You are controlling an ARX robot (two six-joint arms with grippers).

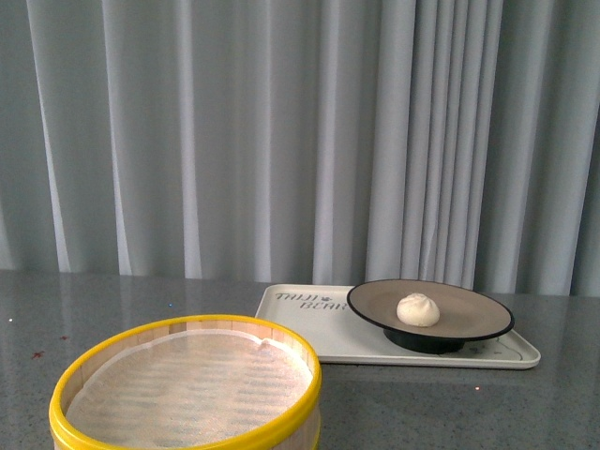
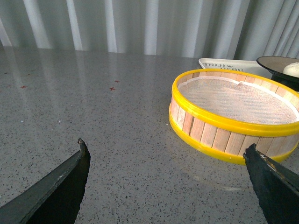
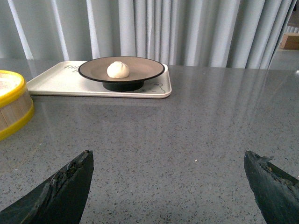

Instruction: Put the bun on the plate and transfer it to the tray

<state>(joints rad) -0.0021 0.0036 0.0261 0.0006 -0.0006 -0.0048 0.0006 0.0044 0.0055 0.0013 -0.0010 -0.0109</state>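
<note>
The cream-white bun (image 1: 418, 309) lies on the black-rimmed plate (image 1: 375, 298), and the plate stands on the cream tray (image 1: 291, 317) with the BEAR lettering. The right wrist view shows the same bun (image 3: 118, 70), plate (image 3: 145, 67) and tray (image 3: 56, 79) well beyond my right gripper (image 3: 168, 161), which is open and empty over the bare table. My left gripper (image 2: 166, 149) is open and empty, low over the table beside the steamer basket. The plate's edge (image 2: 271, 63) and the bun (image 2: 292, 69) peek in at that view's border. Neither arm shows in the front view.
A yellow-rimmed wooden steamer basket (image 1: 187, 380) with a white liner stands in front of the tray, nearer the robot; it also shows in the left wrist view (image 2: 224, 116) and the right wrist view (image 3: 11, 100). Grey speckled table (image 3: 196, 126). Grey curtain behind.
</note>
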